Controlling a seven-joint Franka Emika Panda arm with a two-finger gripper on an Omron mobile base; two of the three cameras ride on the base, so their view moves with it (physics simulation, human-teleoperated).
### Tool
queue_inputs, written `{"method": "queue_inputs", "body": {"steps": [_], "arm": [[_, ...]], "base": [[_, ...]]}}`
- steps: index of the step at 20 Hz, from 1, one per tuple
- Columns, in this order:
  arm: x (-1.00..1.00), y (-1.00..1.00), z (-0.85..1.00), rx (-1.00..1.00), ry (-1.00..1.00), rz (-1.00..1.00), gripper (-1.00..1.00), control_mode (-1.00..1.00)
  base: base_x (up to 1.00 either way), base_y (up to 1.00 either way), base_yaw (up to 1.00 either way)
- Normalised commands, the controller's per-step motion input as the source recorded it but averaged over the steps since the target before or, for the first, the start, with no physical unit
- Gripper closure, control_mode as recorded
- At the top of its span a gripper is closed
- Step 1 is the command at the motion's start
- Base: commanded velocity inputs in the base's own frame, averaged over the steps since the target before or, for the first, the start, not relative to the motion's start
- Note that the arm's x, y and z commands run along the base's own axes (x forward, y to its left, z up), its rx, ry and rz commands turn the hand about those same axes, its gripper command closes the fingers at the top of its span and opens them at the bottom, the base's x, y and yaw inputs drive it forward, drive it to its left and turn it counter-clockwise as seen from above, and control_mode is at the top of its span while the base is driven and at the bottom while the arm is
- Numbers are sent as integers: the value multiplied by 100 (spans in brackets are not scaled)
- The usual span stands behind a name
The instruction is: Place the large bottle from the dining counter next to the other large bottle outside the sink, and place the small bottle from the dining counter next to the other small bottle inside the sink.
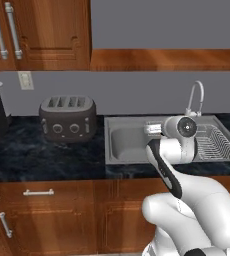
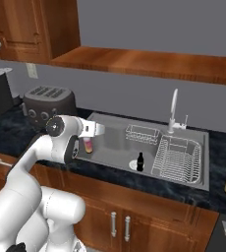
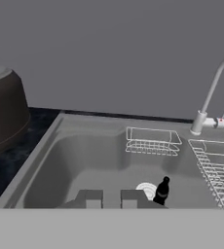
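Gripper (image 3: pixel 108 198) jaws partly open, nothing visibly between them, over the matte steel sink (image 3: pixel 46 160); slim dark glossy small bottle (image 3: pixel 161 190) stands beside the round drain (image 3: pixel 145 189).

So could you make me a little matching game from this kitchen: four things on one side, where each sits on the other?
Things:
1 toaster
2 small dark bottle
3 wire drying rack
4 tap

Places:
A right-hand part of the sink
B on the counter, left of the sink
C at the sink's back rim
D sink floor, by the drain

Pairs: 1-B, 2-D, 3-A, 4-C
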Motion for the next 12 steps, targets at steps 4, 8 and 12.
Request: {"method": "queue_inputs", "body": {"steps": [4,8,12], "arm": [[0,0,0,0,0,0,100,100],[0,0,0,0,0,0,100,100],[0,0,0,0,0,0,100,100]], "base": [[28,-3,0],[23,-3,0],[25,-4,0]]}}
